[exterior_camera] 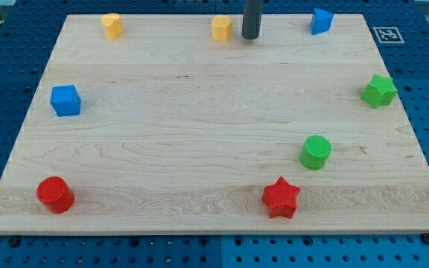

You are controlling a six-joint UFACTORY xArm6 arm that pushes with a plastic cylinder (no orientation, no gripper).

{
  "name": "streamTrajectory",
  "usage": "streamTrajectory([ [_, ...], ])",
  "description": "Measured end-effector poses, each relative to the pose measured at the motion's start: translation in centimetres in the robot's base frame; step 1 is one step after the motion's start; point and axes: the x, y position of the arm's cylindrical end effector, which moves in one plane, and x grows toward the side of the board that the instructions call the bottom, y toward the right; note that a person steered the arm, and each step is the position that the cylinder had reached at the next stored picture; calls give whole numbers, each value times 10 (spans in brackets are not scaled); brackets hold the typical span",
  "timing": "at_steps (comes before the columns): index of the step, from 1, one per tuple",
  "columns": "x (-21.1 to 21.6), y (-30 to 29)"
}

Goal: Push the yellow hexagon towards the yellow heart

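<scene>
The yellow hexagon (221, 27) stands near the view's top edge of the wooden board, about at the centre. The yellow heart (112, 25) stands further to the view's left along the same top edge. My tip (250, 36) is the lower end of the dark rod that comes down from the view's top. It rests on the board just to the right of the yellow hexagon, with a small gap between them.
A blue block (321, 21) sits at the top right, a green star (379, 91) at the right edge, a green cylinder (316, 152) and a red star (281, 197) at lower right. A blue cube (65, 100) is at left, a red cylinder (55, 194) at bottom left.
</scene>
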Motion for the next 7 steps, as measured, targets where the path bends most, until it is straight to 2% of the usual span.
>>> streamTrajectory([
  [1,-10,-42],
  [2,1,-84],
  [4,6,-124],
  [5,6,-113],
  [7,44,-111],
])
